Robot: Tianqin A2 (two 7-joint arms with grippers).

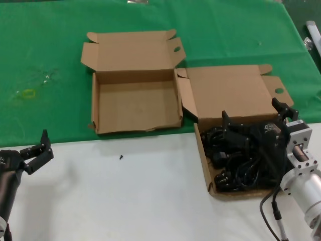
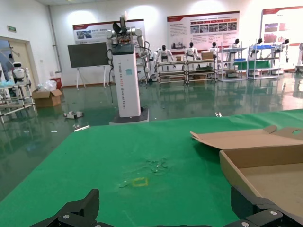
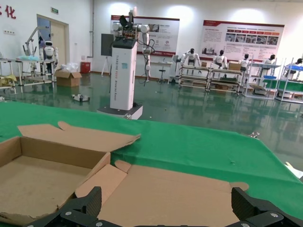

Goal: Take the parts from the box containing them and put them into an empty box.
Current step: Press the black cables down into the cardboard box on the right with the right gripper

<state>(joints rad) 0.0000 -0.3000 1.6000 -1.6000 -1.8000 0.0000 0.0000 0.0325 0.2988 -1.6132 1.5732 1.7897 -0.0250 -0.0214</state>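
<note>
Your right gripper point(image 1: 255, 116), fingers spread, hung over the box containing them point(image 1: 210, 173), lower right. The parts point(image 1: 241, 155) looked like tangled, floppy black cables; grab a thick bundle. Left gripper point(image 1: 39, 150) waited open, lower left.

The head view looks forward and steeply down from above at a table, half white, half covered by a green cloth point(image 1: 50, 45), taking in both cardboard boxes at middle distance. The left wrist view sits low, just above the cloth, facing level across it toward a large hall, with the empty box point(image 2: 265, 165) close by. The right wrist view also sits low and level, showing that same empty box point(image 3: 33, 184) and the hall's white robot pillar point(image 3: 123, 71).
</note>
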